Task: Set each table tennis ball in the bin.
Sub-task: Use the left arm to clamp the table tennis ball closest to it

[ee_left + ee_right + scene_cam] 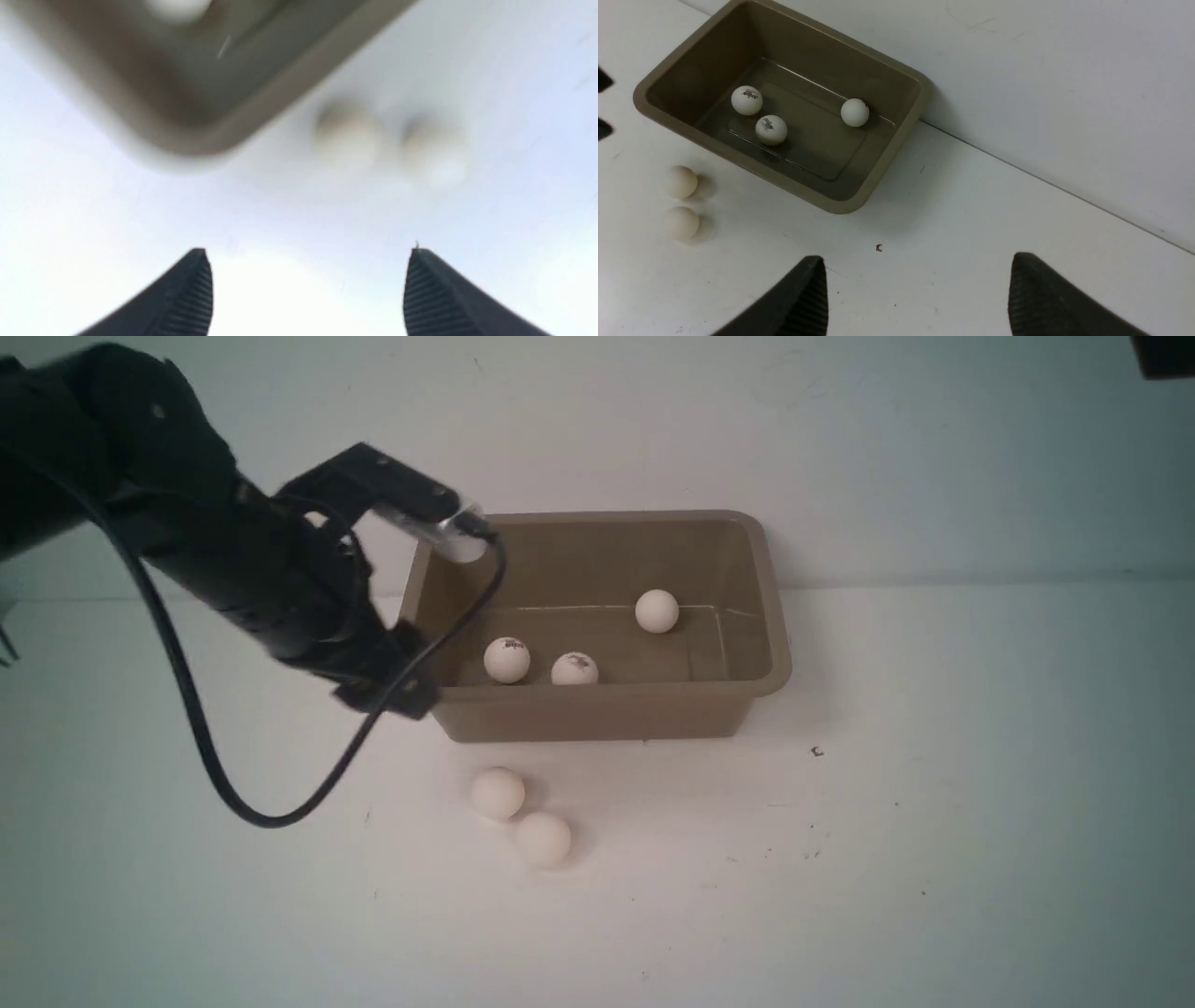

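Taupe-brown plastic, the bin (597, 714) stands on the white table (934, 859) close to the pale wall (840, 429), one long side facing the robot; three table tennis balls lie on its floor. A printed ball (507, 660) sits toward the bin's left end by the near wall; a second printed ball (574, 669) lies just beside it on the right, a small gap between them; a plain ball (656, 611) rests apart from both, farther back and right of centre.

Two more balls lie outside, on the table just in front of the bin's left half; the nearer-bin ball (498, 793) and the outer ball (542, 840) sit close together, and whether they touch I cannot tell.

The black left arm (252, 569) reaches in from the left, a cable (215, 775) looping beneath it; its end hangs at the bin's left end, covering that corner in the front view. The left wrist view is blurred; the left gripper (308, 254) stands wide open there with nothing between its ribbed fingers (191, 289), and the bin's corner and the two outside balls show beyond them.

The right gripper (917, 261) is out of the front view; in its own wrist view its jaws are spread wide and empty above bare table, well apart from the bin; a small dark speck (878, 248) marks the table between them.
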